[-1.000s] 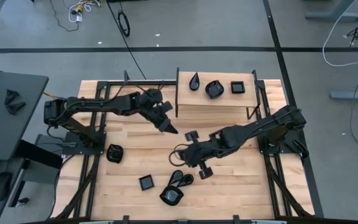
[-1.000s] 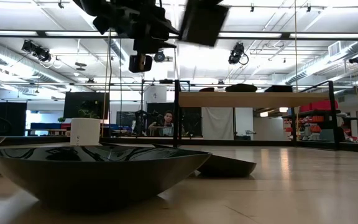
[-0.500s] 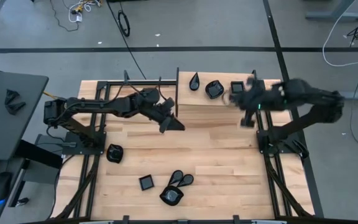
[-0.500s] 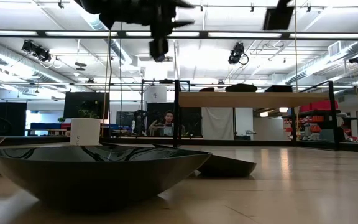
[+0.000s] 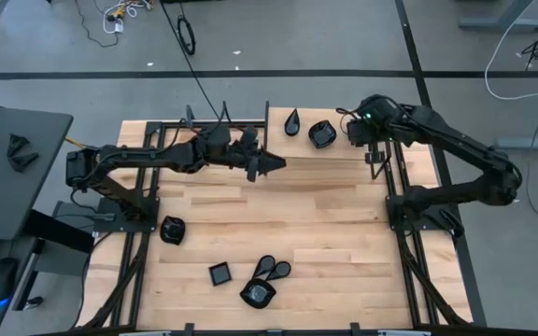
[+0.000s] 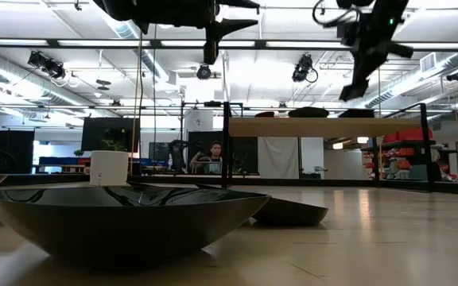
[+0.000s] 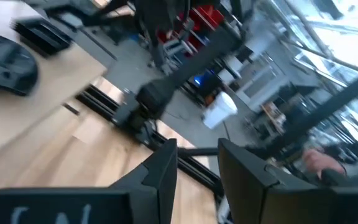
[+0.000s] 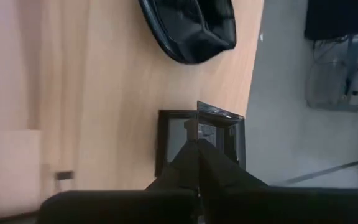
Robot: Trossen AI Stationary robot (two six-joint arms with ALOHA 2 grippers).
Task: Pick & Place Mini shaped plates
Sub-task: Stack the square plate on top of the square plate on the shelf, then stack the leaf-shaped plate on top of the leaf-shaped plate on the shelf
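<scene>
Resting on shelf (image 5: 344, 149): three plates (image 5: 322, 133)

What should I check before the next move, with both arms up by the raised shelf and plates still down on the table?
1. Right gripper empty: not ok, fingers shut with another square plate between them, above the square plate.
2. Left gripper empty: ok, fingers apart, nothing between them.
3. Shelf load: ok, teardrop plate, rounded plate and square plate lie apart.
4. Arms apart: ok, a wide gap shows from above.
5. Plates left on the table: not ok, several remain, including the loose plate at the left.
</scene>
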